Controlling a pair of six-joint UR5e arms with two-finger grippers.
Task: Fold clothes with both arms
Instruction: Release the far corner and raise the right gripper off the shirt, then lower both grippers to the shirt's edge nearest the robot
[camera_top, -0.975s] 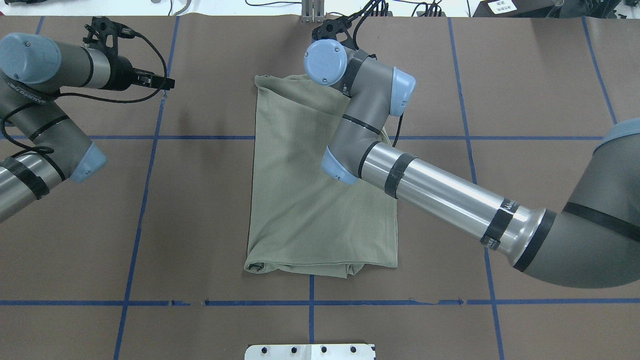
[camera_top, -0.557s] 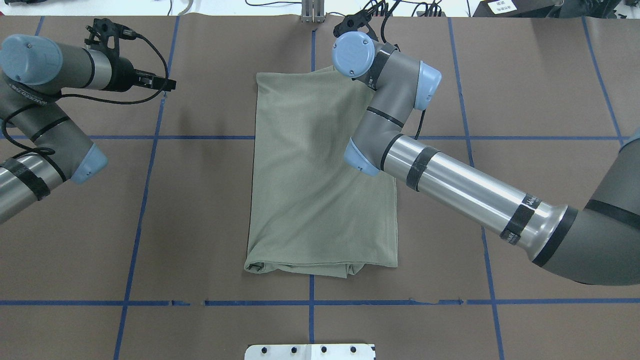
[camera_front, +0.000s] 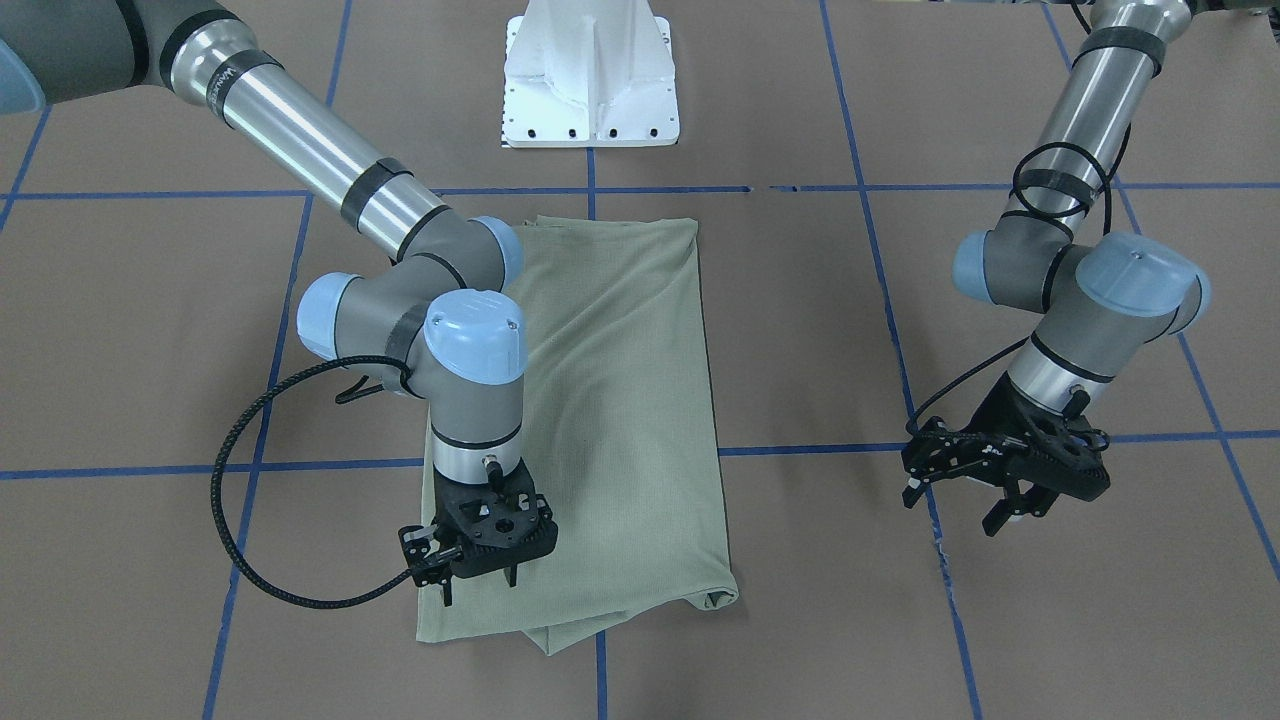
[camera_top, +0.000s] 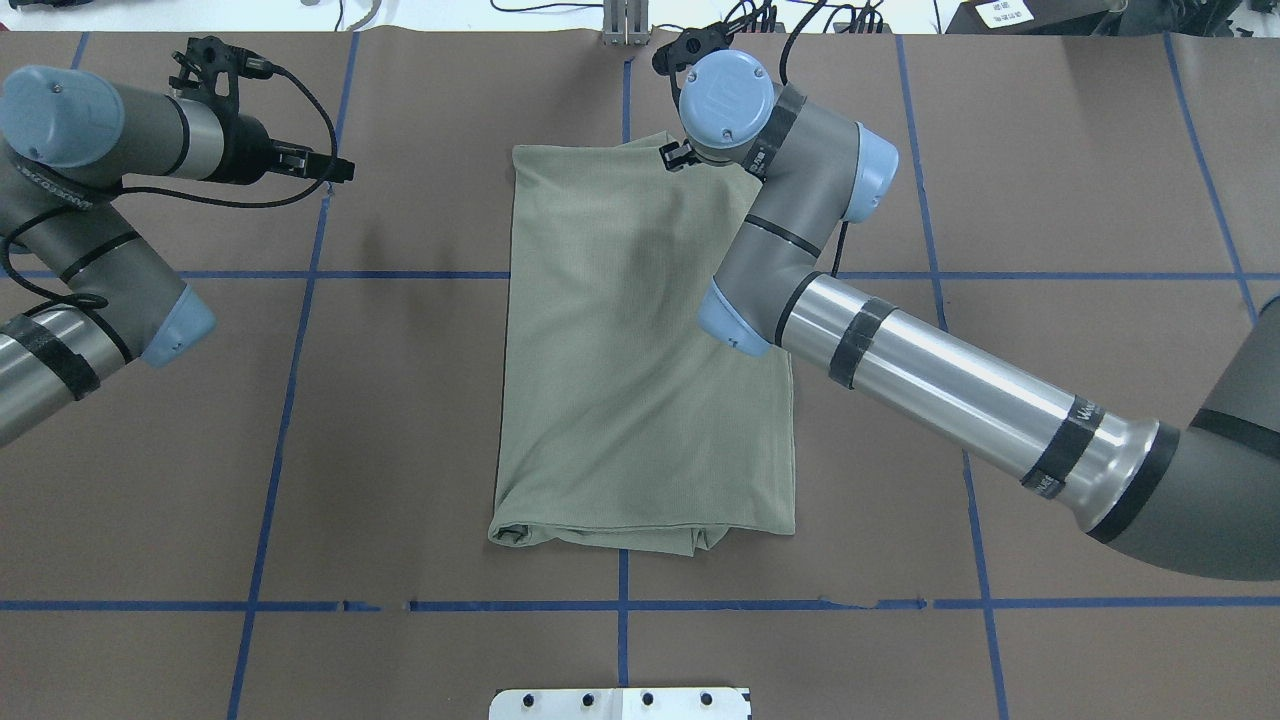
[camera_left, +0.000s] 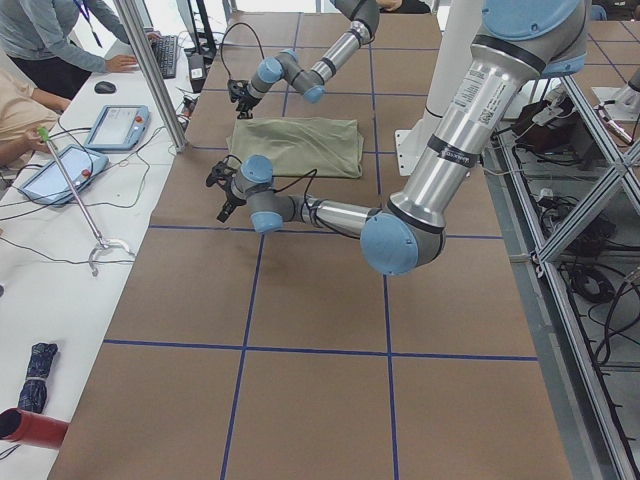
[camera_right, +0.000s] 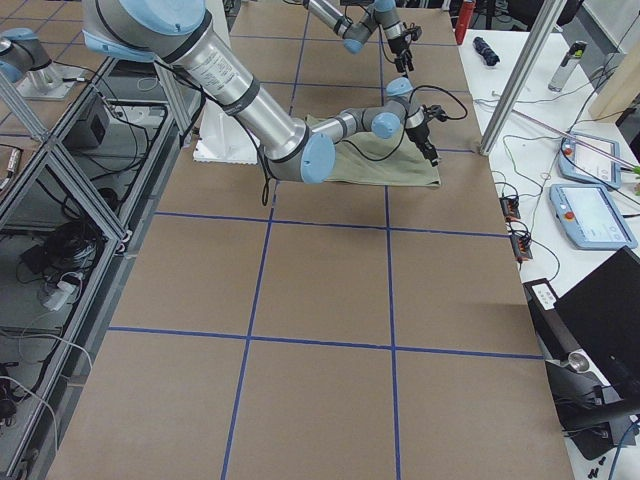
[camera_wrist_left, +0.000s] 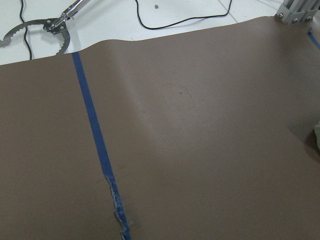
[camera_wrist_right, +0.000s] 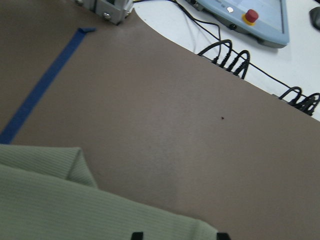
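The sage-green shirt (camera_top: 620, 380) lies folded into a long rectangle in the middle of the brown table; it also shows in the front view (camera_front: 620, 400). My right gripper (camera_front: 480, 590) points down over the shirt's far edge near its right corner, fingers apart with nothing between them. In the right wrist view the shirt's edge (camera_wrist_right: 75, 205) lies just above the two fingertips (camera_wrist_right: 137, 235). In the overhead view the wrist hides most of the right gripper (camera_top: 672, 155). My left gripper (camera_front: 955, 510) hangs open and empty over bare table, well left of the shirt (camera_top: 335, 168).
The white pedestal base (camera_front: 590, 90) stands at the robot's edge of the table. Blue tape lines (camera_top: 290, 400) cross the brown cover. A metal post (camera_top: 625, 25) stands at the far edge. Tablets (camera_left: 115, 125) and operators are beyond the far edge.
My right wrist has moved to the right along the shirt's far edge. That edge was bunched under the arm and now lies flat. The left arm has not moved.
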